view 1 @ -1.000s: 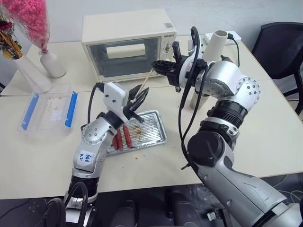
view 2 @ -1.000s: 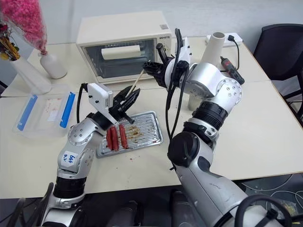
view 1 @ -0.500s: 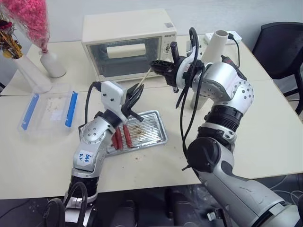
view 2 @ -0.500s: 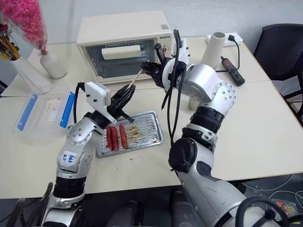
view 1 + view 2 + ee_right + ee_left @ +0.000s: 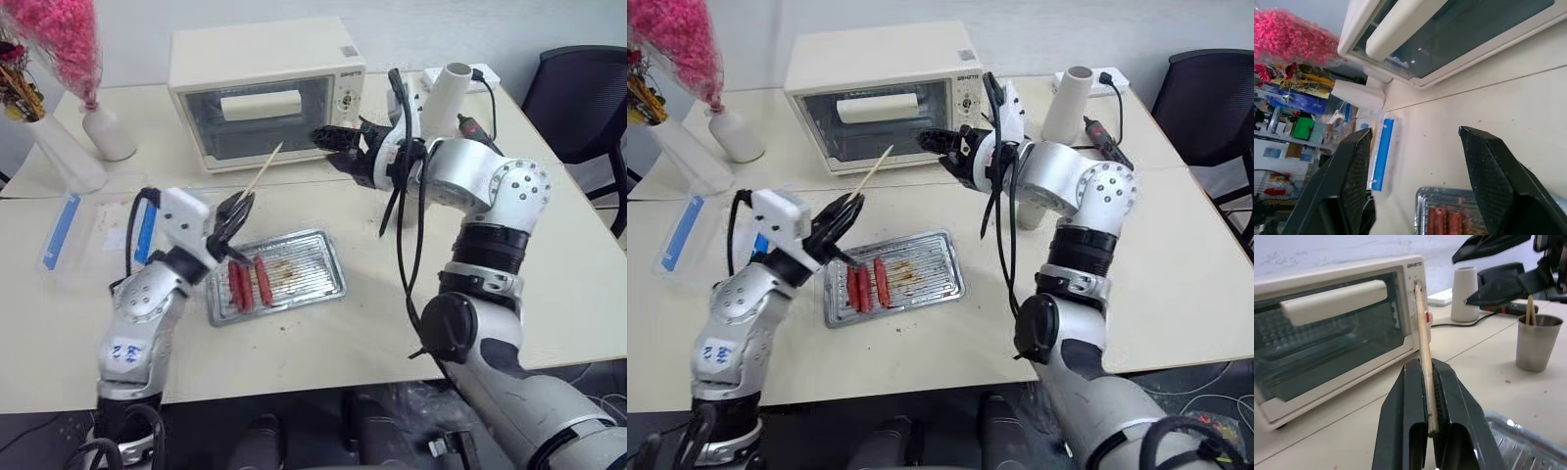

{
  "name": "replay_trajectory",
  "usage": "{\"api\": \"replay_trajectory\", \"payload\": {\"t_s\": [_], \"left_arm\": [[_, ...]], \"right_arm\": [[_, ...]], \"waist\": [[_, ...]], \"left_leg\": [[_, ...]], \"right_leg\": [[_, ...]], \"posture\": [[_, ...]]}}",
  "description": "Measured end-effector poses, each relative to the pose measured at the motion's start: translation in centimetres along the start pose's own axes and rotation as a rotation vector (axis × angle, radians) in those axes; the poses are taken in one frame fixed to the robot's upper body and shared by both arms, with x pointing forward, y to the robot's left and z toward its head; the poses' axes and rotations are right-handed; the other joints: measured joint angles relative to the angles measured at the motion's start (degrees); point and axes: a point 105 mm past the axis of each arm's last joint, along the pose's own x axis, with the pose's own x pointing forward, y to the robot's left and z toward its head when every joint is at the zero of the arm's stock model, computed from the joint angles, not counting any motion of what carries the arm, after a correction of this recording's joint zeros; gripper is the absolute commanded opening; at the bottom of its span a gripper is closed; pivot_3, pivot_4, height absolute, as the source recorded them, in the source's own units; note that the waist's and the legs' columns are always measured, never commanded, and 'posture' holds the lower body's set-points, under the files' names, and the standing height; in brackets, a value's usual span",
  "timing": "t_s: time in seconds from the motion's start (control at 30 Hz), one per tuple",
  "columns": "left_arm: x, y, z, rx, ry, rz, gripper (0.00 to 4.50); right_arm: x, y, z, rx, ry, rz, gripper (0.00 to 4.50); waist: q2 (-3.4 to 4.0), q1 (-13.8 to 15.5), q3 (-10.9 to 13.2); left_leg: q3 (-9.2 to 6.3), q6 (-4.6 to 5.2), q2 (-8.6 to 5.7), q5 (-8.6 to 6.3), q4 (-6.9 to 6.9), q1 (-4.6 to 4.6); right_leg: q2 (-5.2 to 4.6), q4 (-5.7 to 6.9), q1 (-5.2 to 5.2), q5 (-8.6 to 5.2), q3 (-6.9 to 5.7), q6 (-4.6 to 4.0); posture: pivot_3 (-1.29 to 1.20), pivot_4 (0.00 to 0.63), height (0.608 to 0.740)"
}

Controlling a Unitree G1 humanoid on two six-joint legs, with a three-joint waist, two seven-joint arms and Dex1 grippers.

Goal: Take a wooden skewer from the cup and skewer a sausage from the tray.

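Observation:
My left gripper (image 5: pixel 1426 365) is shut on the lower end of a wooden skewer (image 5: pixel 1422 323), which slants up toward the oven. In the head views this left gripper (image 5: pixel 231 210) hovers over the left end of the silver tray (image 5: pixel 312 266). Three sausages (image 5: pixel 247 284) lie side by side at that end of the tray. My right gripper (image 5: pixel 332 147) is open and holds nothing, in the air in front of the oven's right end, apart from the skewer tip. The cup (image 5: pixel 1534 342) stands on the table to the right with more skewers in it.
A cream toaster oven (image 5: pixel 265 88) stands behind the tray. A clear plastic box with blue clips (image 5: pixel 98 230) lies at the left. A white cylinder (image 5: pixel 446 88) and a power strip sit at the back right, vases (image 5: pixel 98 132) at the back left, a black chair (image 5: pixel 578 88) beyond the table.
The right gripper has opened and let go of the skewer's upper end. The left gripper has carried the skewer away to the left, toward the tray's left end.

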Motion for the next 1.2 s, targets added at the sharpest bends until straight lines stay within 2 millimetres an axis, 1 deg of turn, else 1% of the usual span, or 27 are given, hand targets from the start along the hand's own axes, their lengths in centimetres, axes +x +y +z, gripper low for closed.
{"api": "replay_trajectory", "payload": {"t_s": [0.1, 0.13, 0.17, 0.23, 0.4, 0.43, 0.47, 0.53, 0.6, 0.63, 0.7, 0.8, 0.93, 1.0, 1.2], "left_arm": [[-2.3, 0.6, 0.0, 0.0, 0.045, 0.004, 0.0], [-3.1, 1.0, 0.1, -0.006, 0.06, 0.014, 0.0], [-3.7, 1.4, 0.2, -0.01, 0.071, 0.024, 0.0], [-5.6, 2.0, 0.7, -0.027, 0.103, 0.025, 0.0], [-9.3, 3.0, 2.2, -0.019, 0.188, 0.006, 0.0], [-9.5, 2.9, 2.3, -0.016, 0.197, 0.002, 0.0], [-10.2, 2.9, 2.6, -0.014, 0.216, -0.003, 0.0], [-11.1, 3.0, 3.0, -0.003, 0.242, 0.005, 0.0], [-11.6, 3.1, 3.3, -0.004, 0.248, 0.017, 0.0], [-11.9, 3.0, 3.4, -0.007, 0.253, 0.023, 0.0], [-12.0, 2.8, 3.5, -0.009, 0.257, 0.021, 0.0], [-12.1, 2.7, 3.7, -0.008, 0.262, 0.022, 0.0], [-12.3, 2.5, 3.5, -0.01, 0.28, 0.016, 0.0], [-12.3, 2.6, 3.5, -0.003, 0.284, 0.018, 0.0], [-12.2, 2.7, 3.6, 0.005, 0.282, 0.029, 0.0]], "right_arm": [[-0.8, 0.0, 0.3, -0.267, -0.005, -0.022, 2.94], [-1.0, 0.1, 0.2, -0.375, -0.006, -0.018, 2.94], [-1.0, 0.1, -0.1, -0.439, 0.004, -0.012, 2.94], [-0.7, 0.0, -2.0, -0.633, 0.05, 0.027, 2.94], [0.1, -1.2, -7.9, -0.957, 0.242, 0.155, 2.94], [0.0, -1.3, -8.5, -0.986, 0.266, 0.17, 2.94], [0.1, -1.4, -9.7, -1.033, 0.3, 0.197, 2.94], [0.2, -1.9, -12.1, -1.051, 0.373, 0.241, 2.94], [0.5, -2.4, -14.1, -1.041, 0.422, 0.258, 2.94], [0.8, -2.6, -15.0, -1.04, 0.435, 0.263, 2.94], [1.2, -2.4, -16.0, -1.052, 0.45, 0.273, 2.94], [2.2, -2.3, -16.5, -1.068, 0.436, 0.254, 2.94], [3.3, -3.3, -17.0, -1.07, 0.444, 0.189, 2.94], [3.8, -3.5, -17.1, -1.075, 0.438, 0.167, 2.94], [4.8, -2.8, -17.7, -1.093, 0.416, 0.174, 2.94]], "waist": [[0.0, -0.01, 0.0], [0.0, 0.04, 0.0], [0.0, 0.03, 0.0], [-0.01, -0.18, -0.01], [-0.02, 0.12, 0.0], [-0.02, 0.16, 0.0], [-0.09, 0.18, -0.03], [-0.14, 0.21, -0.06], [-0.14, 0.25, -0.07], [-0.14, 0.25, -0.07], [-0.14, 0.24, -0.07], [-0.16, 0.17, -0.08], [-0.16, 0.12, -0.08], [-0.16, 0.11, -0.08], [-0.16, 0.09, -0.08]], "left_leg": [[0.0, 0.1, 0.02, -0.06, -0.04, -0.04], [0.0, 0.11, 0.02, -0.08, -0.05, -0.04], [0.01, 0.13, 0.02, -0.09, -0.04, -0.04], [0.04, 0.12, 0.04, -0.12, -0.04, -0.02], [0.01, 0.08, 0.01, -0.12, 0.02, 0.04], [0.0, 0.08, 0.01, -0.12, 0.03, 0.06], [0.0, 0.06, 0.0, -0.12, 0.03, 0.09], [-0.03, 0.01, 0.02, -0.14, 0.03, 0.16], [-0.05, -0.04, 0.02, -0.13, 0.03, 0.16], [-0.09, -0.09, 0.04, -0.11, 0.03, 0.16], [-0.13, -0.15, 0.05, -0.08, 0.03, 0.17], [-0.16, -0.26, 0.1, -0.03, 0.01, 0.23], [-0.16, -0.29, 0.12, -0.02, 0.01, 0.23], [-0.16, -0.29, 0.12, -0.02, 0.01, 0.23], [-0.16, -0.29, 0.11, -0.02, 0.0, 0.21]], "right_leg": [[0.01, -0.14, -0.01, 0.01, -0.02, 0.02], [0.01, -0.18, -0.01, 0.01, -0.07, 0.02], [0.03, -0.2, -0.01, 0.01, -0.12, 0.02], [0.02, -0.24, -0.01, 0.01, -0.16, 0.02], [-0.04, -0.26, 0.02, 0.0, -0.22, 0.0], [-0.06, -0.26, 0.05, 0.0, -0.23, 0.0], [-0.08, -0.32, 0.06, -0.01, -0.22, -0.03], [-0.13, -0.32, 0.09, -0.05, -0.22, -0.09], [-0.22, -0.29, 0.08, -0.04, -0.13, -0.12], [-0.23, -0.29, 0.08, -0.02, -0.07, -0.18], [-0.22, -0.26, 0.07, -0.01, -0.05, -0.24], [-0.16, -0.24, 0.08, 0.04, -0.09, -0.39], [-0.08, -0.2, 0.06, 0.04, -0.14, -0.45], [-0.06, -0.19, 0.06, 0.04, -0.24, -0.46], [-0.06, -0.19, 0.06, 0.04, -0.43, -0.45]], "posture": [[0.0, 0.15, 0.74], [0.0, 0.15, 0.74], [0.0, 0.15, 0.74], [0.0, 0.15, 0.74], [0.0, 0.15, 0.74], [0.0, 0.15, 0.74], [0.0, 0.15, 0.74], [0.0, 0.15, 0.74], [0.0, 0.15, 0.74], [0.0, 0.15, 0.74], [0.0, 0.15, 0.74], [0.0, 0.15, 0.74], [0.0, 0.15, 0.74], [0.0, 0.15, 0.74], [0.0, 0.15, 0.74]]}}
